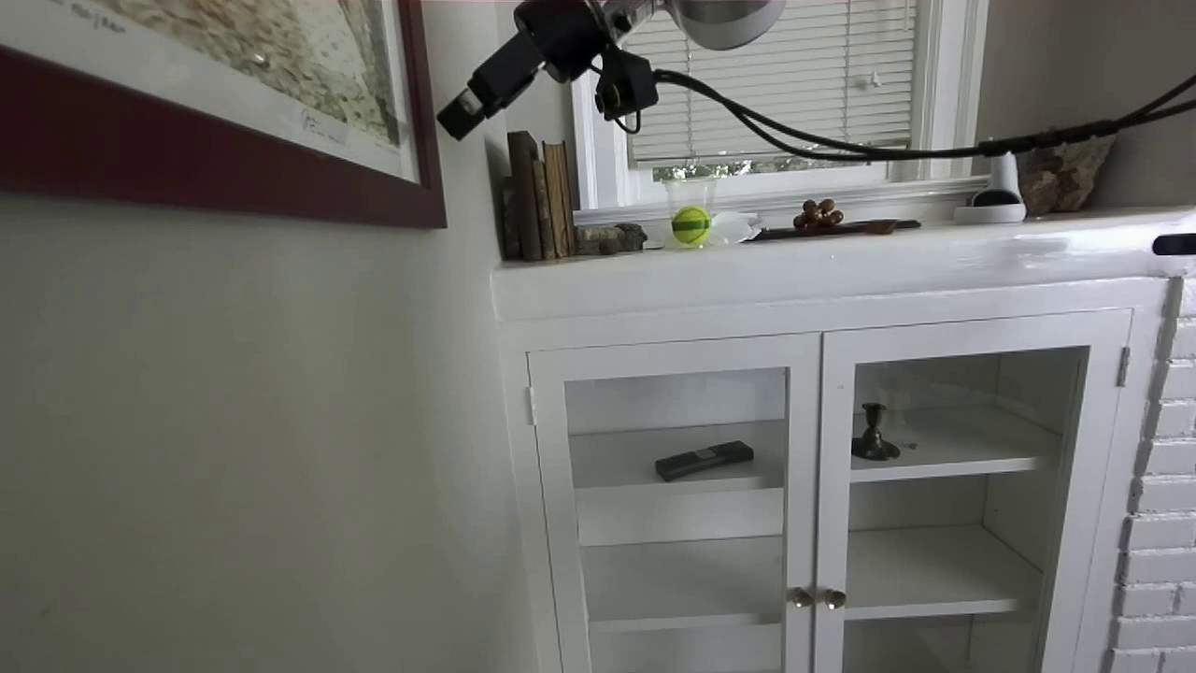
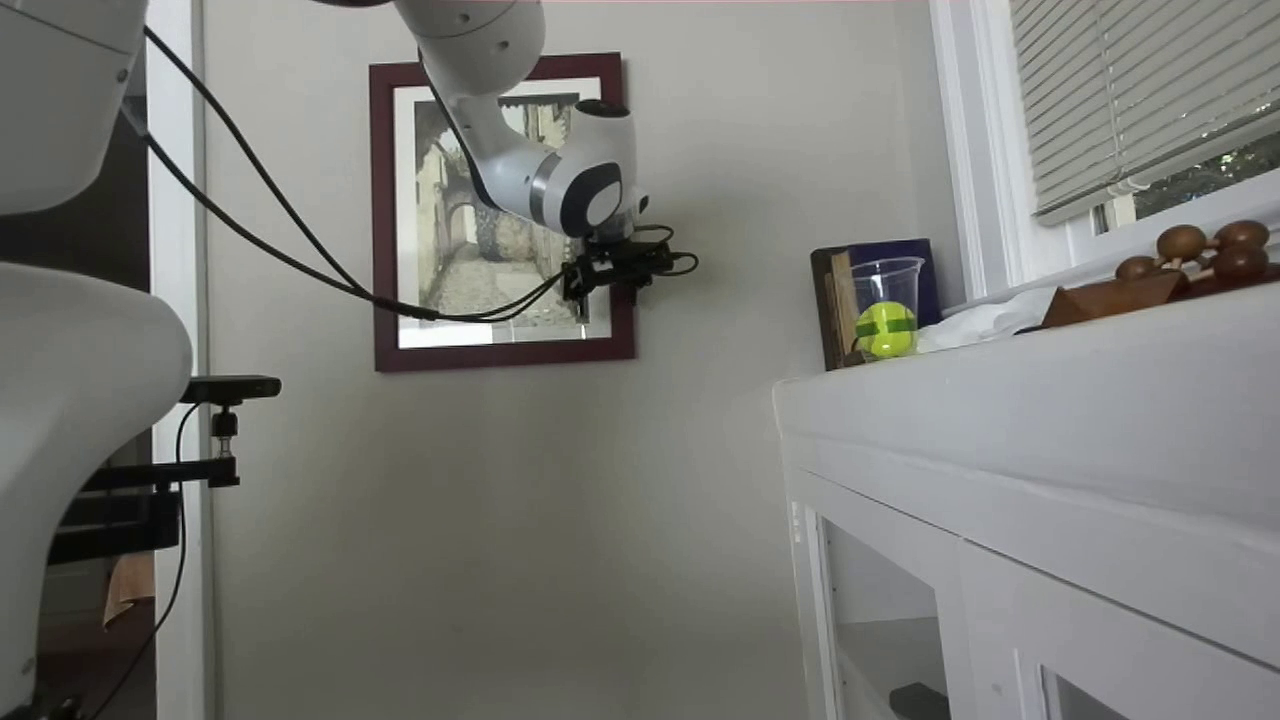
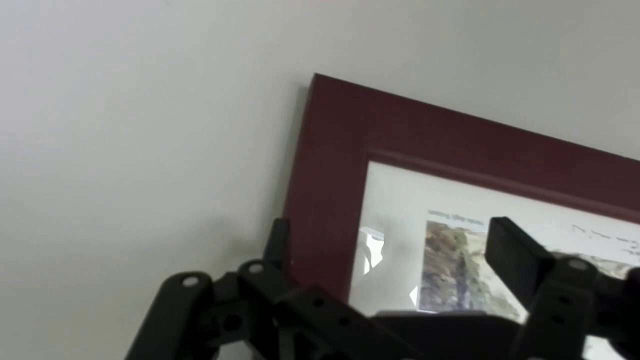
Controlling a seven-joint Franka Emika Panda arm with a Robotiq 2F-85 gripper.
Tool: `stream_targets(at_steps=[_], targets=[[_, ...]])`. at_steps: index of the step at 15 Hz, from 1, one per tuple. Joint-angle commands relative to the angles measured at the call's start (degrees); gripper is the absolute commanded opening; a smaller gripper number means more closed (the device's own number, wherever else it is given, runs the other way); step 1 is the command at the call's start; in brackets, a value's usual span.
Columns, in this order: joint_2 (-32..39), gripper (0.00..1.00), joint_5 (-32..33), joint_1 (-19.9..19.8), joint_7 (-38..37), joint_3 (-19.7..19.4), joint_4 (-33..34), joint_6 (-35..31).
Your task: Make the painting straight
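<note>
The painting [image 2: 470, 260] hangs on the wall, with a wide dark reddish-brown frame, a white mat and a pale stone-passage picture. In that exterior view its bottom edge rises slightly to the right, and the arm hides part of it. An exterior view shows only its lower corner [image 1: 234, 168]; the wrist view shows one corner at a slant [image 3: 325, 175]. My gripper [image 3: 392, 240] is open and empty. One finger lies beside the frame's outer edge, the other in front of the picture. I cannot tell whether either touches. The gripper shows near the painting's lower right side in both exterior views [image 1: 460, 114] [image 2: 610, 270].
A white ledge [image 1: 841, 252] over a glass-door cabinet [image 1: 673, 341] meets the wall beside the painting. It holds upright books [image 1: 542, 201], a clear cup with a yellow-green ball [image 1: 691, 224] and brown wooden balls [image 1: 818, 215]. Black cables [image 1: 794, 140] trail from the arm. A window [image 1: 775, 84] is behind.
</note>
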State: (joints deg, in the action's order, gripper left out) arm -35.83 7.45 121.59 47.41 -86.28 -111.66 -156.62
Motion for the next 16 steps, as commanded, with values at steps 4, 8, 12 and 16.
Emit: stream_targets(at_steps=[4, 8, 12, 16], targets=[[8.06, 1.00, -2.34, -13.56, -10.96, 15.84, -2.05, 10.78], [10.77, 1.00, -3.75, -25.76, -15.92, 29.15, -2.92, 17.17], [11.08, 1.00, -5.26, -41.01, -20.66, 44.18, -4.87, 23.15], [13.33, 1.00, -12.21, -54.52, -19.61, 55.73, -4.75, 27.85]])
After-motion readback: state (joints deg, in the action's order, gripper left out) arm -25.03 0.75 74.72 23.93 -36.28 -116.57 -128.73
